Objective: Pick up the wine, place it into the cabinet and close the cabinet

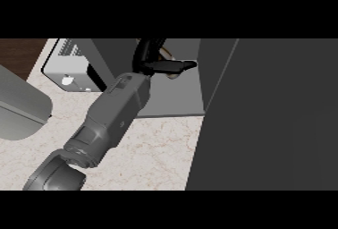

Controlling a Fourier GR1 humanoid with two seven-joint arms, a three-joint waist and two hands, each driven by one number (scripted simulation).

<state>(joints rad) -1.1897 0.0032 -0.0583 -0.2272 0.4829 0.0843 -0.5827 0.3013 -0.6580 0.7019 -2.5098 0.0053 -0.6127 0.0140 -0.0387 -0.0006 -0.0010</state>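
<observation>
No words, numbers or signs to read anywhere. None on the dark cabinet door (271, 116), none on the white toaster (69, 67), none on the marble counter (152, 147).

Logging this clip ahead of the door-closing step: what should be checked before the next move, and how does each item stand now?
1. Left hand reaches inside the cabinet: ok.
2. Wine standing in the cabinet: cannot tell; the hand hides that spot.
3. Wine released: cannot tell.
4. Cabinet door open at the right: ok.
5. Forearm withdrawn from the opening so the door can close: not ok; it extends into the cabinet.
6. Right hand ready for the door: cannot tell; it is out of view.
</observation>
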